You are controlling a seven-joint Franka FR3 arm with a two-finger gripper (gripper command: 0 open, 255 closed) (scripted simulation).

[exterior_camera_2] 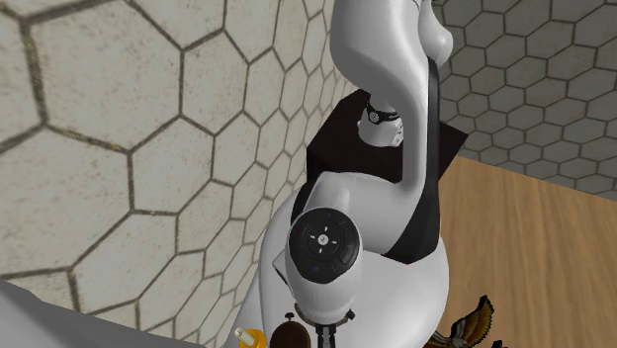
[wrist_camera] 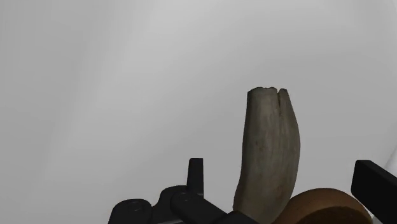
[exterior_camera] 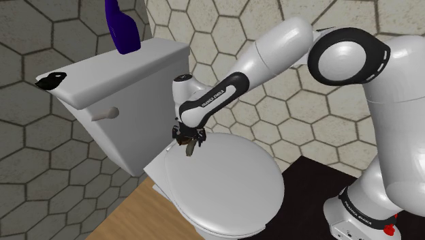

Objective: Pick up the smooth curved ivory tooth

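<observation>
A curved, smooth tooth (wrist_camera: pixel 267 159), dull ivory-grey with a brown rounded root end (wrist_camera: pixel 324 205), rises between my two black fingers in the wrist view. My gripper (wrist_camera: pixel 285 173) is open around it, and the tip points away past the fingertips toward the plain white lid. In the shoulder view my gripper (exterior_camera: pixel 191 140) hangs just above the back of the white toilet lid (exterior_camera: pixel 231 184), with the tooth (exterior_camera: pixel 186 146) showing as a small brown piece between and below the fingers.
The toilet tank (exterior_camera: pixel 129 75) stands behind the lid, with a purple object (exterior_camera: pixel 122 27) and a small black object (exterior_camera: pixel 51 80) on top. A flush handle (exterior_camera: pixel 105 112) sticks out of its front. Hexagon-tiled walls close in behind; wood floor (exterior_camera: pixel 116 218) lies at the front.
</observation>
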